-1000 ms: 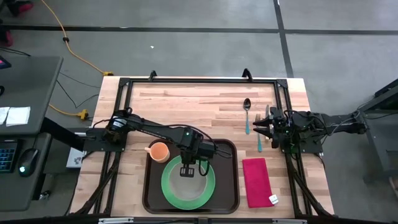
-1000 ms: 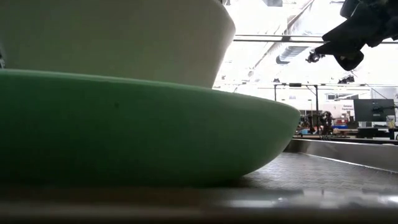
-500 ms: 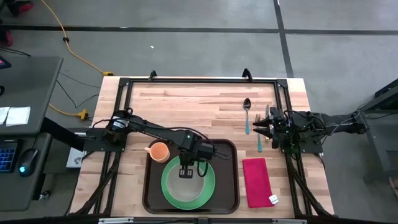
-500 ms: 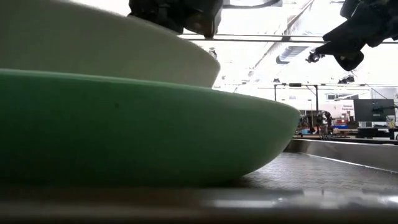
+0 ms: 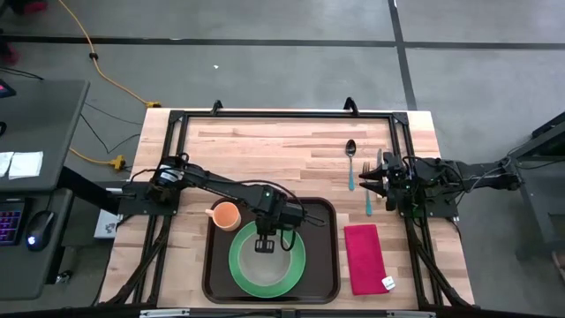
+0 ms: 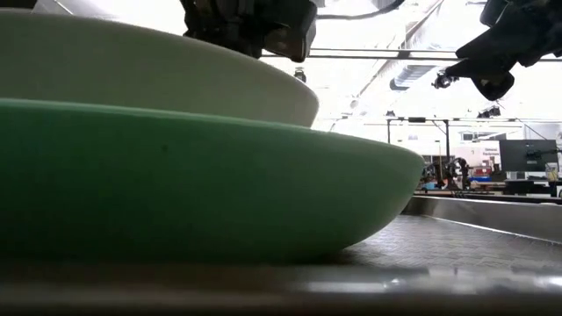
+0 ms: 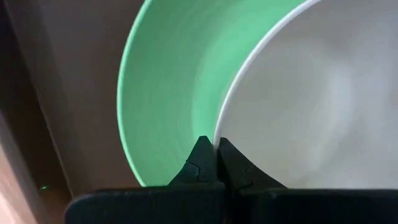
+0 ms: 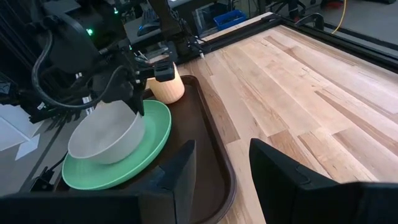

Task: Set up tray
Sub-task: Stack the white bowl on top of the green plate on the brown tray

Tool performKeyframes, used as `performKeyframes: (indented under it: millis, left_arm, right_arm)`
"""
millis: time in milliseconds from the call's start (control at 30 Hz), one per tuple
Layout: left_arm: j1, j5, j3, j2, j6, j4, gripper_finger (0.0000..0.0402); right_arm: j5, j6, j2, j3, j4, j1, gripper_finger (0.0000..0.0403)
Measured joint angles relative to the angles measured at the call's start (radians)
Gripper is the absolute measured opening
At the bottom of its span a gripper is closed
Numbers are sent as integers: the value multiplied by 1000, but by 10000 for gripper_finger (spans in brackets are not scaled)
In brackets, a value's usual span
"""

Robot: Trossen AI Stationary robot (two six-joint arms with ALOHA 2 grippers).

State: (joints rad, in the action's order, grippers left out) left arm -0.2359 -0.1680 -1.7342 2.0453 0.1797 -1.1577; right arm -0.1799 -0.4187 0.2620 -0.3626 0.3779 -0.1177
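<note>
Tray position: I see the tray (image 5: 328, 256) at the near edge of the tabletop (image 5: 291, 146), carrying the green plate (image 5: 240, 265), with the orange cup (image 5: 226, 215) at its far-left corner.
Left hand: my left hand (image 5: 264, 240) is pressed together on the rim of the white bowl (image 8: 106, 134), which sits tilted on the plate.
Right hand: my right hand (image 5: 371, 178) waits spread and holding nothing, right of the tray, beside the spoon (image 5: 350, 162) and fork (image 5: 366, 187).
Risk, bowl: I judge a release at this tilt could let the bowl rock or slide off-centre on the plate.
Risk, cup: pulling my left hand back toward the cup could knock it over.
Risk, napkin: the red napkin (image 5: 363, 256) lies just right of the tray, so a careless reach could drag it.
Writing: I can read none; a small white tag (image 5: 387, 283) on the napkin is too small to tell.
</note>
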Motion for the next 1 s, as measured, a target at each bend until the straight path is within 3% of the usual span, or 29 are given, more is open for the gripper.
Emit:
performKeyframes:
  millis: [367, 600, 1000]
  left_arm:
    - [0, 2, 4, 0, -18, 18, 13]
    - [0, 5, 4, 0, -19, -1, 48]
    - [0, 38, 4, 0, -19, -1, 50]
  right_arm:
    - [0, -3, 0, 0, -1, 0, 129]
    - [0, -11, 0, 0, -1, 0, 129]
    - [-1, -19, 0, 0, -1, 0, 129]
